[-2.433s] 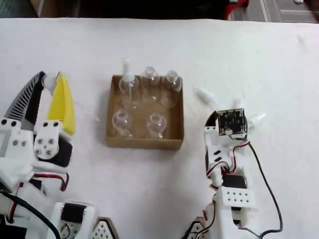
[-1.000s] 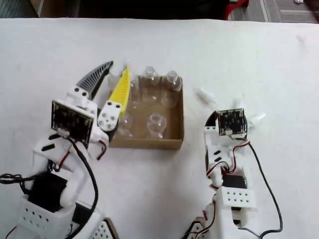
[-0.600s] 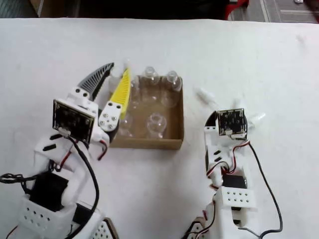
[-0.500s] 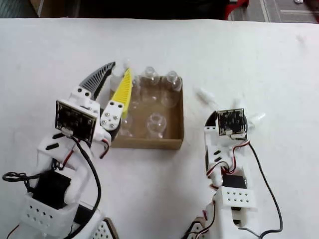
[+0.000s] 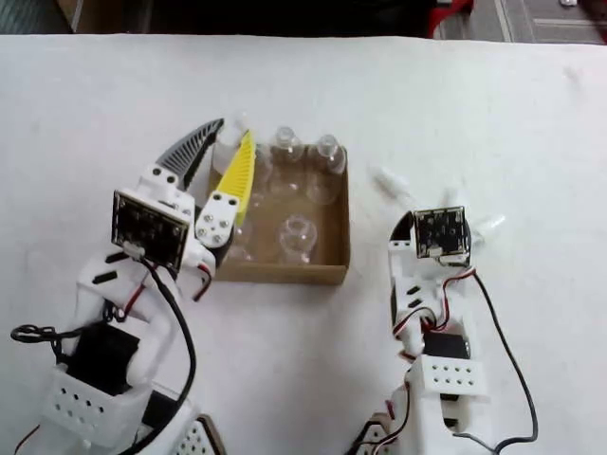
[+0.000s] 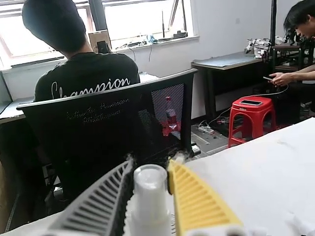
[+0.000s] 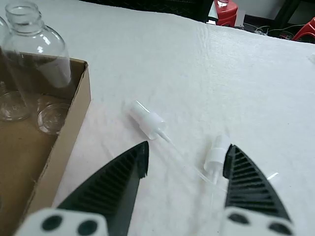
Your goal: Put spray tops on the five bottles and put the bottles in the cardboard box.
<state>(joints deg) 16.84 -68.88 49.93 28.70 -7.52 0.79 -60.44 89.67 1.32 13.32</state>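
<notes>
the desk [image 5: 114, 85], under a white cloth, carries everything, and the cardboard box [image 5: 275, 272] sits about in its middle. the left arm [image 5: 104, 332] leans in at the box's left near corner, part of it over that corner. the right arm [image 5: 436, 360] is on the box's other side, a little clear of its right wall.

the left gripper [image 5: 230, 133] is up over the box's far left corner. its grey and yellow fingers look closed in on a loose white spray top, one finger against each side in the left wrist view. the capped bottle stands upright in the far left corner.

the right gripper [image 7: 187, 150] hangs over the desk just off the box's right wall, fingers wide apart, pinching nothing.

all five bottles stand inside the box. four open bottles [image 5: 297, 232] have bare necks: two beside the capped one along the far wall, two along the near wall. the near left one is half hidden under the left gripper.

loose spray tops [image 7: 147, 120] lie on the cloth to the right of the box. one lies just beyond the right gripper's fingertips. another [image 7: 216, 155] is close beside one fingertip, on the side toward the box.
</notes>
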